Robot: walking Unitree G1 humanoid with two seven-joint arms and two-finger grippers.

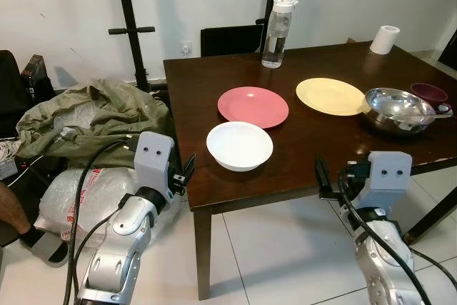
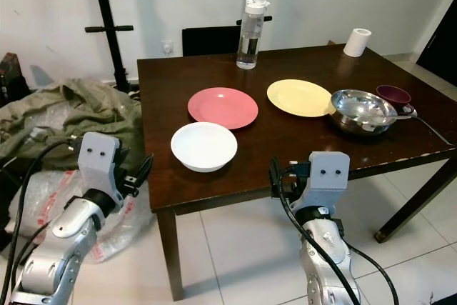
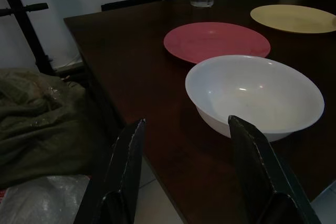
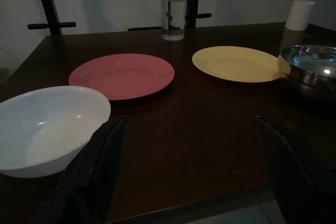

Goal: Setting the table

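Maroon cup (image 1: 429,93) — half behind steel bowl (image 1: 398,108)

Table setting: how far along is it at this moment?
Looks done: a white bowl, red plate and yellow plate already sit on the table. In hand: nothing; the left gripper and right gripper are both open and empty at the near table edge. Left: the steel bowl and maroon bowl are crowded together at the right edge, probably still to place.
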